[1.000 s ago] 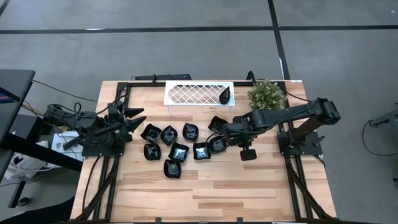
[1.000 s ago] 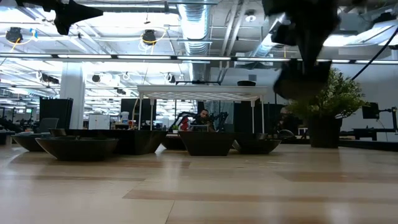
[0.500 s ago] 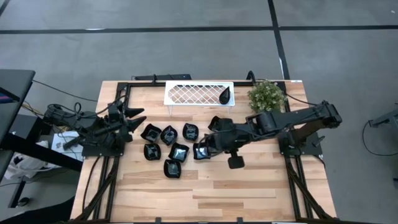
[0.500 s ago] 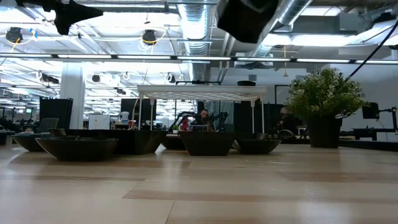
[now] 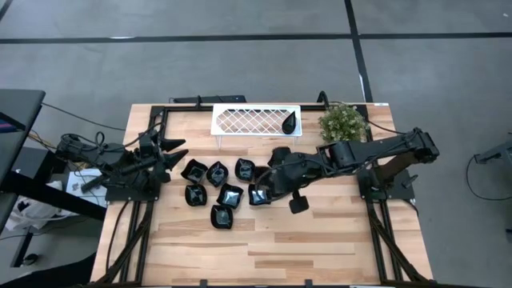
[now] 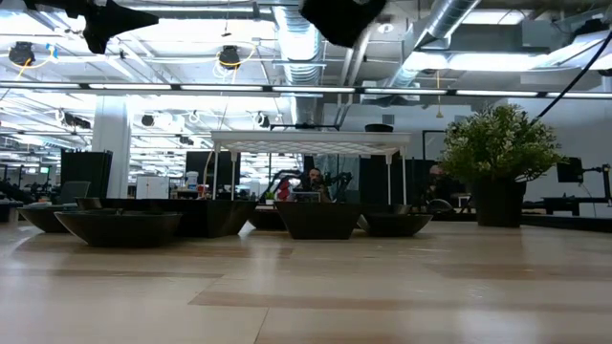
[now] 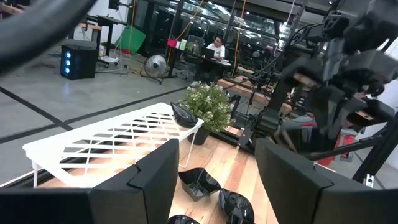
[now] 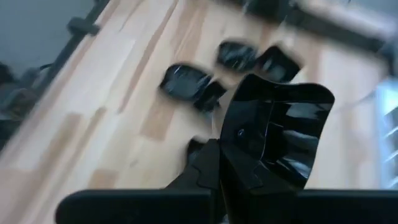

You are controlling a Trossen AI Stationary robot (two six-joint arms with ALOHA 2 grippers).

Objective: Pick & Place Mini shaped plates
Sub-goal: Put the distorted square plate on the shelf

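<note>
Mini shaped plates (image 5: 226,194) cluster mid-table, one squarish plate (image 8: 277,134) pinched in the right gripper's (image 5: 274,178) closed fingers, while the left gripper (image 5: 174,154) waits spread at the left.

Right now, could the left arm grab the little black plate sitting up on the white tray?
Probably not easily. The left gripper waits open at the table's left edge, while that plate sits at the white tray's far right end, near the busy right arm.
</note>
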